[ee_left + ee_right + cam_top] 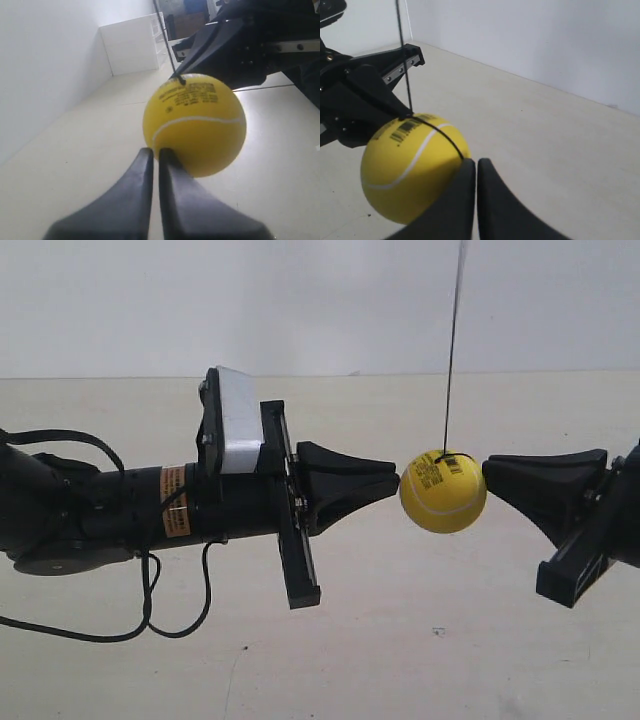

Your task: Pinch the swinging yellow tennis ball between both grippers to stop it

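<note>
The yellow tennis ball (443, 492) hangs on a thin black string (452, 360) between two black wedge-shaped grippers. The gripper of the arm at the exterior view's left (395, 482) touches one side of the ball with its tip. The gripper of the arm at the exterior view's right (487, 468) touches the opposite side. In the left wrist view my left gripper (155, 151) is shut, its tips against the ball (195, 125). In the right wrist view my right gripper (476, 162) is shut too, its tips beside the ball (412, 167) and touching it.
A pale tabletop (420, 640) lies below both arms, with a white wall (300, 300) behind. Black cables (150, 620) trail under the arm at the exterior view's left, which carries a silver-grey block (240, 425) and an orange label (175, 500).
</note>
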